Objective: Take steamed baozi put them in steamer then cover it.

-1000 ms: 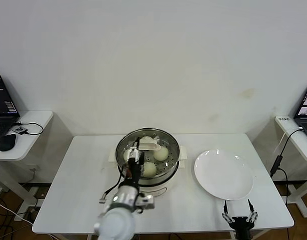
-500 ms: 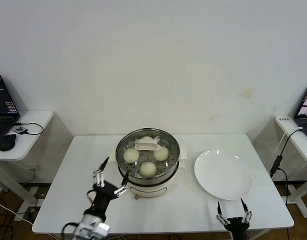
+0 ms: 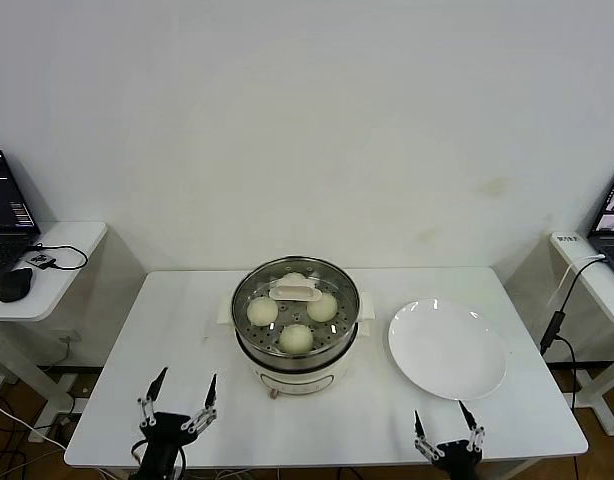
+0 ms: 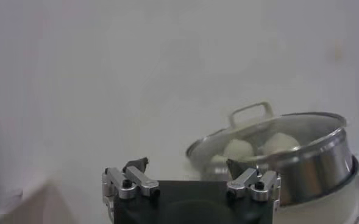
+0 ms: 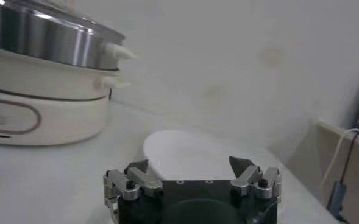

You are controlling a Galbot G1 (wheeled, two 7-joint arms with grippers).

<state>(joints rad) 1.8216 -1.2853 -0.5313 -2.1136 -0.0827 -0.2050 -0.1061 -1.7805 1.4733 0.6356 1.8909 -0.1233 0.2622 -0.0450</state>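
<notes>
the steamer stands in the middle of the table, upright on its cream base, with the glass lid lying flat on top of it. through the lid three baozi are clear in the head view; the fourth is at the far side, mostly hidden behind the lid handle, so only a pale edge of it shows. the handle's long axis runs left to right across the steamer. in the left wrist view the lid is cloudy and the baozi are only soft pale shapes behind it; the steamer is cut off at the picture edge. in the right wrist view only the lower side of the steamer is seen.

the plate lies to the right of the steamer, apart from it, and is bare.

both arms are raised at the near table edge, and their bodies are cut off by the frame. the left gripper is near the left front of the table, fingers spread, holding nothing. the right gripper is in front of the plate, fingers also spread and empty.
</notes>
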